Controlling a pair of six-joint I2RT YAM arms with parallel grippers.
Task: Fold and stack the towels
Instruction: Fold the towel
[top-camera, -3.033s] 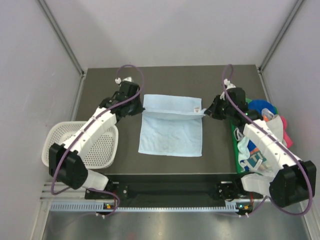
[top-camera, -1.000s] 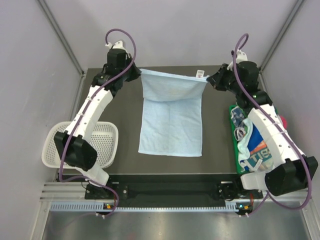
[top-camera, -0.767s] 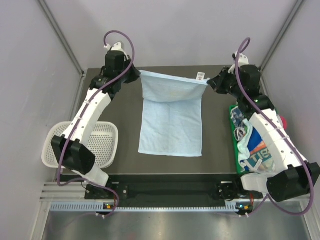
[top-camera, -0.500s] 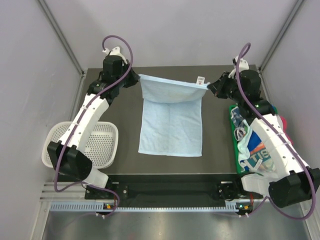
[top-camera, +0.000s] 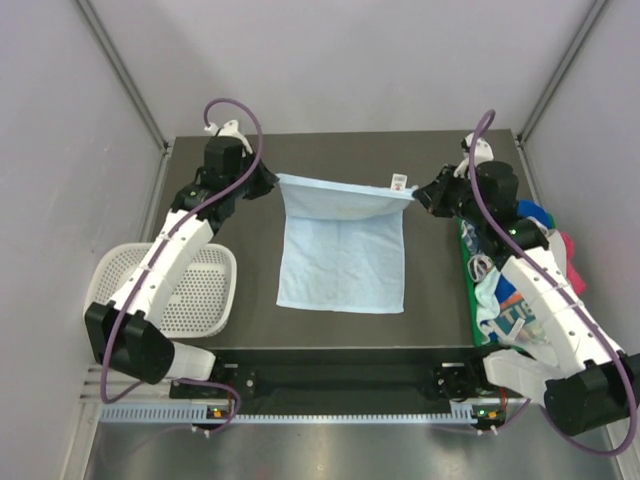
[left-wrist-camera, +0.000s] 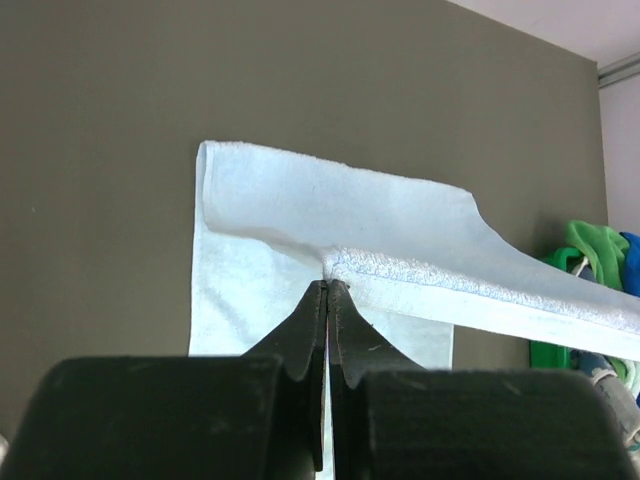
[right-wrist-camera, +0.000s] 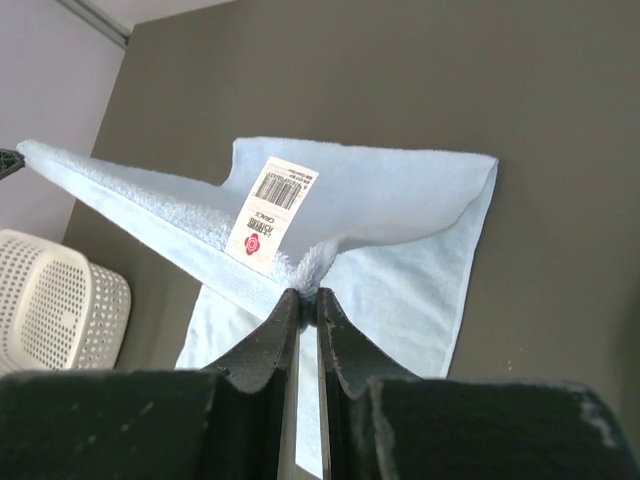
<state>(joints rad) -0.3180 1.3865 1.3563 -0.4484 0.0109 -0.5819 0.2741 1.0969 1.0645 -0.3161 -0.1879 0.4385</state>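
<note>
Towel (top-camera: 343, 250) edge spans left claw (top-camera: 274, 179) to right claw (top-camera: 416, 193).

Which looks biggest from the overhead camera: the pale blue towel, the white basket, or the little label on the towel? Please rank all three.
1. pale blue towel
2. white basket, partly hidden, so it is a close call with the towel
3. label, clearly smallest

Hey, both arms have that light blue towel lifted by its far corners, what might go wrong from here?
1. The left gripper and right gripper each pinch only the very tip of a corner of the pale blue towel; either corner might slip out.
2. The towel's near half lies on the table; an uneven pull might drag it askew and leave a crooked fold.
3. The right arm hangs over the towel pile and might snag one.
</note>
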